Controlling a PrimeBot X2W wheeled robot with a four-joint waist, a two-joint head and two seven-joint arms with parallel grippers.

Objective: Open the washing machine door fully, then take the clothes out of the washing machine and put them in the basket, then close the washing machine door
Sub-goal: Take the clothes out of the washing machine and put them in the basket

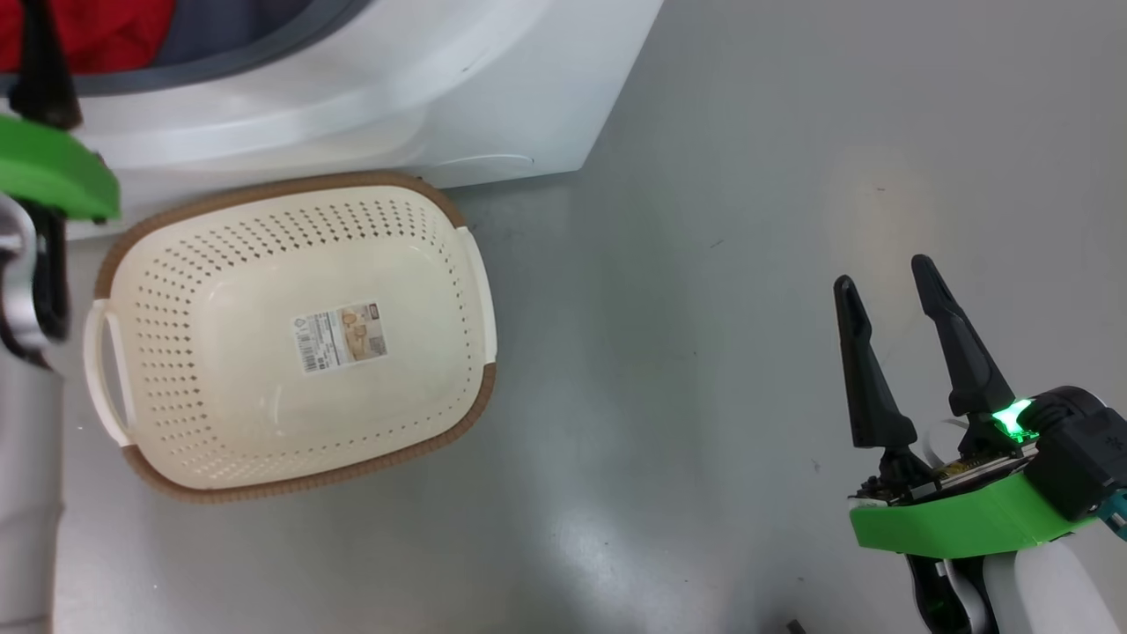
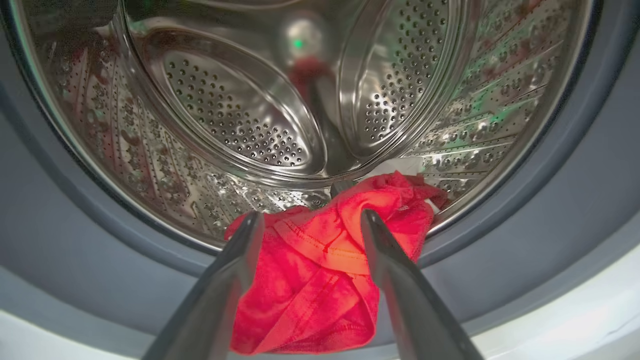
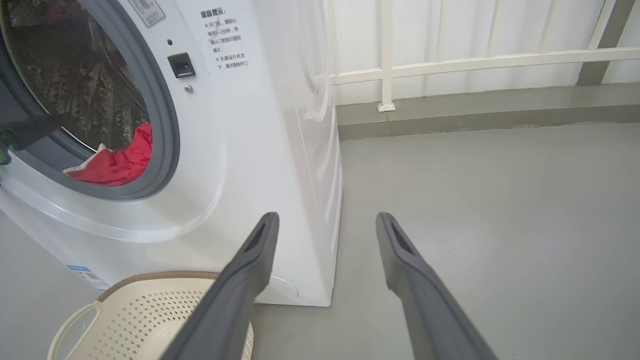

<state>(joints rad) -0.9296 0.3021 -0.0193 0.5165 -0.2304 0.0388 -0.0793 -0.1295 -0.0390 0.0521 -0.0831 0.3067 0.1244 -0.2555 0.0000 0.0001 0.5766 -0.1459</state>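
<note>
Hovering at the mouth of the washing machine (image 3: 240, 150), the left gripper (image 2: 310, 216) is holding its 2 fingers apart before the clothes (image 2: 310, 285), which are lying across the grey ring (image 2: 525, 240). The right gripper (image 1: 883, 273) is hanging, fingers apart, over the floor (image 1: 704, 370); the basket (image 1: 176, 291) is sitting just beside the machine.

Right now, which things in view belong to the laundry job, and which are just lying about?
Job: big white front-loading washing machine; bright red fabric clothes inside it; cream perforated plastic basket, empty; left gripper, open, pointed at the clothes.
Just there: white metal railing beyond the machine; paper label on the basket's bottom.
</note>
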